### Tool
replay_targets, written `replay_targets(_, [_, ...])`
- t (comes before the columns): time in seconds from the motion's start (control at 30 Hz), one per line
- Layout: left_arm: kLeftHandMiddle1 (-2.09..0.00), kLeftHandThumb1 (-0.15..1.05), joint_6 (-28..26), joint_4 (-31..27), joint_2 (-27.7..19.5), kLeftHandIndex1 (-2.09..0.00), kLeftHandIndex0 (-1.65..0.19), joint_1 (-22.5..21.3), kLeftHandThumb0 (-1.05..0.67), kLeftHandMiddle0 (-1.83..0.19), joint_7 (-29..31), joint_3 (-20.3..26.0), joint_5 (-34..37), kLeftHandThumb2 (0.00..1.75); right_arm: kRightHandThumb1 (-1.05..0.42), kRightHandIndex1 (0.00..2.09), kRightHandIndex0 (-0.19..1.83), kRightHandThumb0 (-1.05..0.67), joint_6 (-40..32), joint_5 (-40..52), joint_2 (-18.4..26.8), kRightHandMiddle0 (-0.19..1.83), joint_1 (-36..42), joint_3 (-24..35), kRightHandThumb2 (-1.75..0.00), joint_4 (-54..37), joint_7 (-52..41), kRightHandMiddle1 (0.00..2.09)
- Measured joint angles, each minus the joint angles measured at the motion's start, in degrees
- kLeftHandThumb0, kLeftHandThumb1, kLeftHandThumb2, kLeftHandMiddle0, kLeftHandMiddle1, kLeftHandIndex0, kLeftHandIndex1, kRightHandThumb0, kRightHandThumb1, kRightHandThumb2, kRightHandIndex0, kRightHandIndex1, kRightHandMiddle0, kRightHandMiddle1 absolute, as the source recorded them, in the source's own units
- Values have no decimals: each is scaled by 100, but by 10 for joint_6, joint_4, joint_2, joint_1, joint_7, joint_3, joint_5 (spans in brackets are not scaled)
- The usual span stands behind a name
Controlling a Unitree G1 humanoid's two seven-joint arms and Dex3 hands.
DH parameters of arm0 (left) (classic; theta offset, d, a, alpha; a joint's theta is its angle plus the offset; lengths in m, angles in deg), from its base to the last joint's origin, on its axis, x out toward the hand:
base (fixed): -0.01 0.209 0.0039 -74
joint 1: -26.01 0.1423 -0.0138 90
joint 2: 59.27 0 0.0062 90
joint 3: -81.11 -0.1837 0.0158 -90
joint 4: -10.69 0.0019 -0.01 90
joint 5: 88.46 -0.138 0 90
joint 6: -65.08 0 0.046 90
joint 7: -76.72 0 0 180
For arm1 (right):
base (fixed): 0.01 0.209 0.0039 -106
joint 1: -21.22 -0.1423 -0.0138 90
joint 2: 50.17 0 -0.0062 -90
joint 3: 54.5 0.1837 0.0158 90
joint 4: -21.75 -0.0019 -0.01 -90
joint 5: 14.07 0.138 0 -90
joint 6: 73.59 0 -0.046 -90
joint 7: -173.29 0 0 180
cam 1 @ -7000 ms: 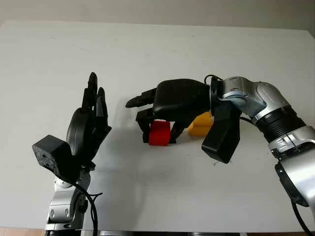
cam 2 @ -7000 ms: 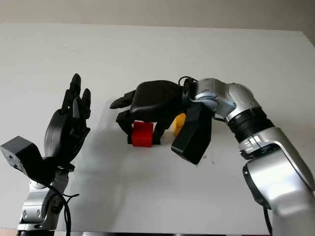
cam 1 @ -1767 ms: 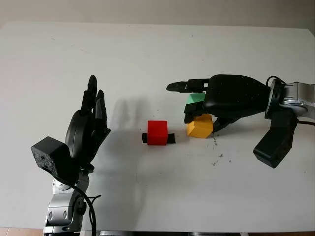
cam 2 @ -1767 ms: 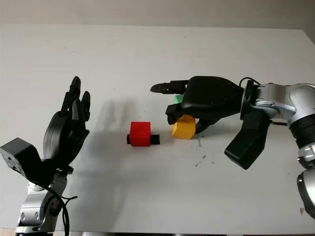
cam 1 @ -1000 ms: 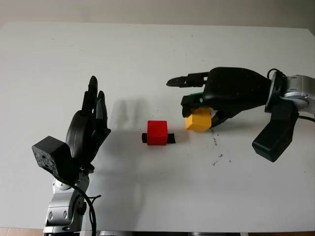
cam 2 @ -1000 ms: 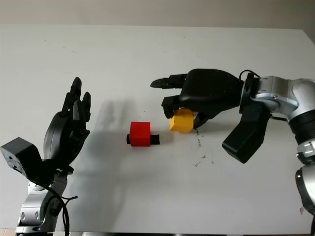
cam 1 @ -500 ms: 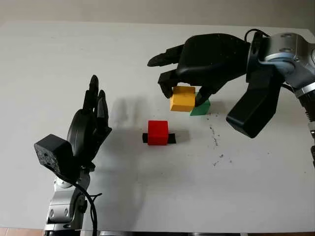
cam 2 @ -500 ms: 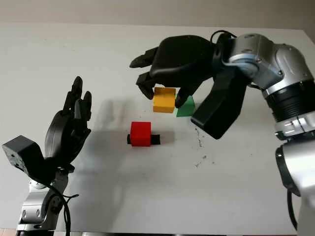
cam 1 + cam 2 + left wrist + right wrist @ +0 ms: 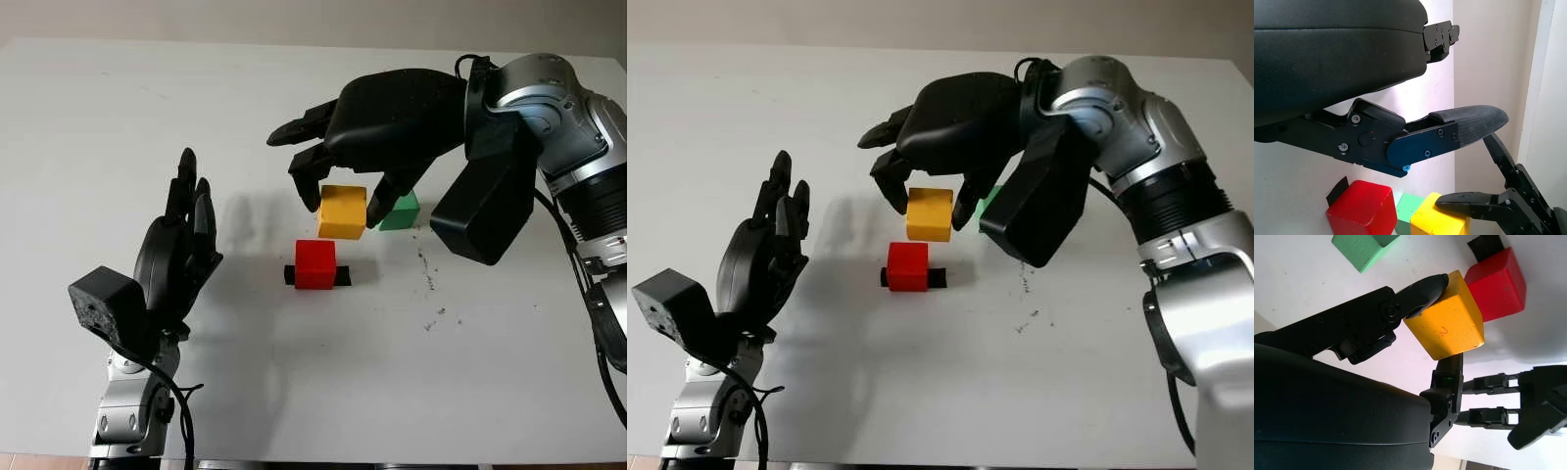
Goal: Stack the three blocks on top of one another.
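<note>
**Yellow block held over red, not yet set down**

While pinched between a finger and the thumb of the right hand [image 9: 343, 191], the yellow block [image 9: 342, 211] hangs in the air just above and a little beyond the red block [image 9: 315, 263], not touching it. Carried slightly tilted, judging by the right wrist view, where one fingertip [image 9: 1432, 284] presses an upper corner and the thumb meets the opposite face. Below sits the red block on a strip of black tape [image 9: 339, 276], near the middle of the white desk [image 9: 294, 392]. Just beside the hand, toward the far right corner of the desk, rests the green block [image 9: 400, 211], flat on the surface and partly hidden behind a finger. Well apart, near the left front edge, stands the left hand [image 9: 181, 250], open and upright, holding nothing.

Likely trouble from here: released off-centre or still tilted, the yellow block could slide off the red one or knock it from the tape. Could also catch the green block with the lowered finger on the way down, close as it is.

Seen from the right wrist: the narrowness of the pinch on the yellow block and the offset between it and the red face below, both also visible from the head camera. Seen from the left wrist: red, green and yellow blocks low and side on.
</note>
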Motion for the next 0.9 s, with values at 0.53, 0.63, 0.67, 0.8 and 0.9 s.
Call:
replay_targets(0.53, [-5,105,0,0,0,-5,16,0,-79,15,0,0,0,70,-97,5,12,-45,-44,36,-26,35,27,12,-5,-37,-39,146])
replay_targets(0.63, [-5,105,0,0,0,-5,17,0,-79,15,0,0,0,69,-97,5,12,-46,-40,36,-35,36,27,12,-5,-26,-39,149])
replay_targets(0.67, [-5,105,0,0,0,-5,17,0,-79,15,0,0,0,69,-97,5,12,-47,-35,35,-36,36,28,12,-5,-21,-37,150])
replay_targets(0.8, [-5,105,0,0,0,-5,16,0,-79,15,0,0,-1,69,-97,5,12,-48,-22,27,-43,34,28,12,-5,-7,-29,151])
replay_targets(0.9, [-5,105,0,0,0,-5,16,0,-79,15,0,0,0,69,-97,5,12,-47,-22,19,-49,34,28,11,-5,-2,-28,151])
